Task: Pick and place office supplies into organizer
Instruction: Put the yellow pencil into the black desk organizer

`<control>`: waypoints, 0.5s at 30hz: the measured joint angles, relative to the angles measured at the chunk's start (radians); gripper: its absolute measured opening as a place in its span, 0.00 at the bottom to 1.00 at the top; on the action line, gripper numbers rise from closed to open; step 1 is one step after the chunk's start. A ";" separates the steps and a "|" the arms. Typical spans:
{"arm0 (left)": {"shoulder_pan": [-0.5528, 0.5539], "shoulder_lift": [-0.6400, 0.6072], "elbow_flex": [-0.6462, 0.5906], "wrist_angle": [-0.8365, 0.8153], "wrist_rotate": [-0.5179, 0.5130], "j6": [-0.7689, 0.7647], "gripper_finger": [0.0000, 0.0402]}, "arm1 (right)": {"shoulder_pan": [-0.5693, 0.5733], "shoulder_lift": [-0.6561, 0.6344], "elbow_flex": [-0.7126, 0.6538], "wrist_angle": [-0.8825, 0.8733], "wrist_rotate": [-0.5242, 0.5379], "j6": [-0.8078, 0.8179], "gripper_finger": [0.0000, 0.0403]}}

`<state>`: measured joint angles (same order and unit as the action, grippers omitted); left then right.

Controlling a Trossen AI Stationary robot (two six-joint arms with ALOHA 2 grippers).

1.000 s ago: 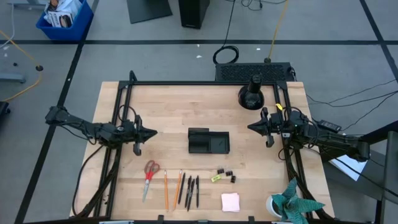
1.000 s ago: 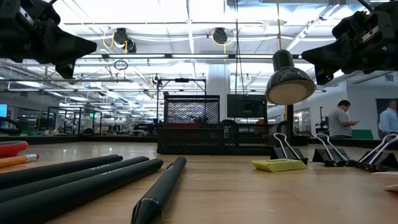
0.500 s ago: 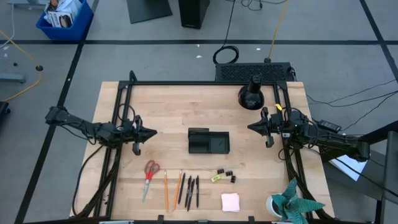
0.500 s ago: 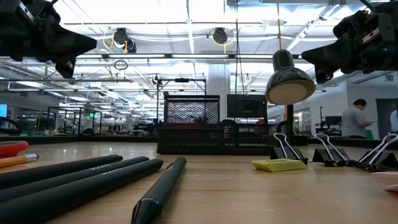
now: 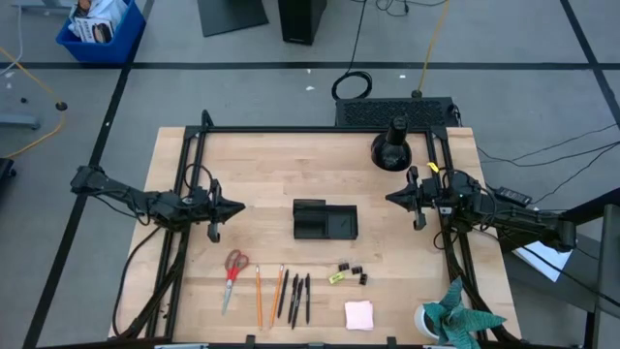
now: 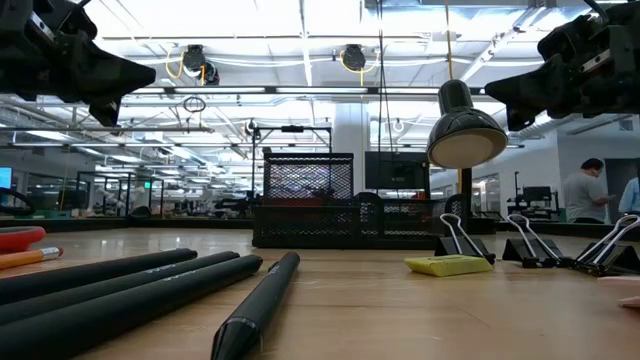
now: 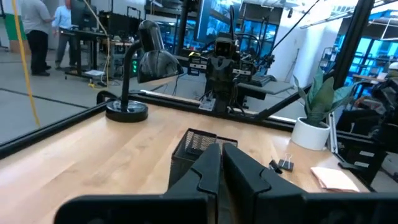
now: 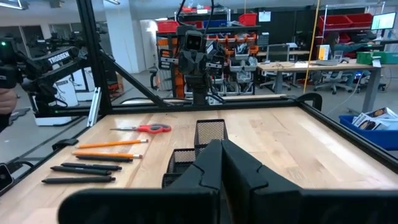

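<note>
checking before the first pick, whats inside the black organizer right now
From above, both compartments of the organizer look empty. The mesh walls hide the inside in the low view, and each wrist view's own tool covers part of it.

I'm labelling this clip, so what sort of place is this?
Probably a robotics lab or workshop: a wooden table inside a black frame, more robot rigs and red parts bins behind, under bright ceiling lights.

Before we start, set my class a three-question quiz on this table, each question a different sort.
1. True or false: the black mesh two-compartment organizer already holds a pen.
2. Which lies nearest the pink square sticky-note pad? A red-handled scissors B small yellow item C round black desk lamp
3. Fill in: the left tool and right tool are both ____.

Key: 1 false; 2 B; 3 shut.
</note>
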<state>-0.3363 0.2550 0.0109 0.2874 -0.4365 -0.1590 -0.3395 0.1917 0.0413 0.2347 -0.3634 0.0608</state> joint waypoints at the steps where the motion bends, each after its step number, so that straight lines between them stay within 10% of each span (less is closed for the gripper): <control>1: 0.000 0.000 0.000 0.000 0.014 0.000 0.05 | 0.000 0.000 0.000 0.000 0.000 -0.001 0.00; 15: -0.001 0.000 0.000 0.002 0.046 -0.082 0.05 | 0.000 0.000 0.000 -0.005 0.000 0.006 0.00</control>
<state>-0.3375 0.2550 0.0109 0.2890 -0.3908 -0.2414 -0.3393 0.1921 0.0411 0.2298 -0.3637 0.0666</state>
